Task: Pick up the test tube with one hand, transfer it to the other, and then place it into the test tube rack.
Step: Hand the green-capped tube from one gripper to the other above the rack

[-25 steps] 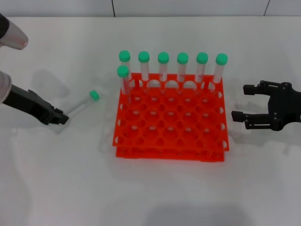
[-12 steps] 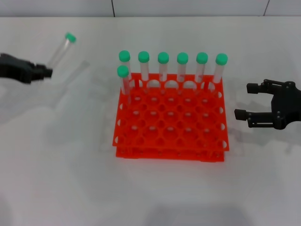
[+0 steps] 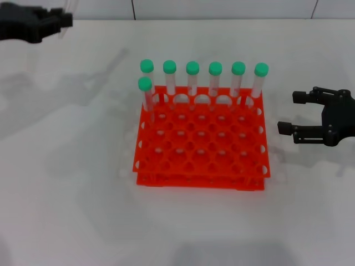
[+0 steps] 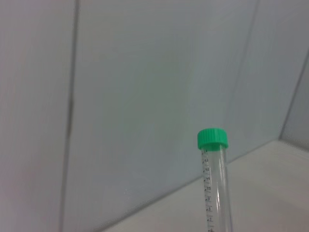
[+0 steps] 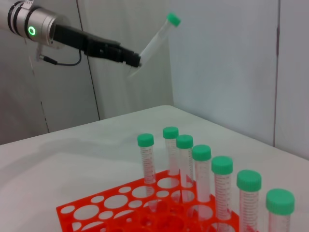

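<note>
1. Up high, the left tool (image 3: 65, 19) is clamped on the lower end of the slim clear plastic test tube with the round green cap (image 5: 155, 38), well above the white bench (image 3: 66, 194); holding it by the base leaves the capped length free, presumably for the handover.
2. Meanwhile the right tool (image 3: 289, 113) hangs beside the bright orange square plastic rack (image 3: 202, 141), fingers spread and holding nothing, likely waiting to receive.
3. Seven matching green-capped tubes (image 3: 192, 77) stand upright along the rack's far holes.

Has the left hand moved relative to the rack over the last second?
Yes. The left hand, shut on the test tube, has risen from table level beside the test tube rack to the head view's top left corner.
</note>
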Robot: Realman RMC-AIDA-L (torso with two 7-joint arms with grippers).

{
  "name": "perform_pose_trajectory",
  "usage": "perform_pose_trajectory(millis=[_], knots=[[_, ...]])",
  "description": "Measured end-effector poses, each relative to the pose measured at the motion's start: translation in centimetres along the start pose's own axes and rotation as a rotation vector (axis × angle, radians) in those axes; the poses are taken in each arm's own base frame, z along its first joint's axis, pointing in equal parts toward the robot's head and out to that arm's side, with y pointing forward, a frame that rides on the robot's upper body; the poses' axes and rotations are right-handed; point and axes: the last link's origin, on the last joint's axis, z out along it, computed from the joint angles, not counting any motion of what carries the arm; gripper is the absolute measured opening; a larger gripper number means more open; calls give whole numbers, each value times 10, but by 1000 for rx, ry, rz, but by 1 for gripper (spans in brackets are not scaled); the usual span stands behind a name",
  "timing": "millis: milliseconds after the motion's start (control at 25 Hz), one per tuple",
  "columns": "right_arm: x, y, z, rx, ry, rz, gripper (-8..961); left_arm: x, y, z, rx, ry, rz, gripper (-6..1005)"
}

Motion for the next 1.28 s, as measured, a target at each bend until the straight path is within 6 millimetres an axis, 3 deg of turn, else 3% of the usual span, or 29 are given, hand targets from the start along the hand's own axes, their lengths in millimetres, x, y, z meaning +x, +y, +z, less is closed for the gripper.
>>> perform_pose_trajectory(millis=[440,840,1280], knots=[[-2,-1,0,5,-3,-4,844,21,33,38,-195,135,88,198],[-4,-4,-3,18,-14,-7,843,11,60,53,-343,160,140,201],[-10,-7,-4,24,-18,-30,840,-3,67,58,-372,179,146,204]])
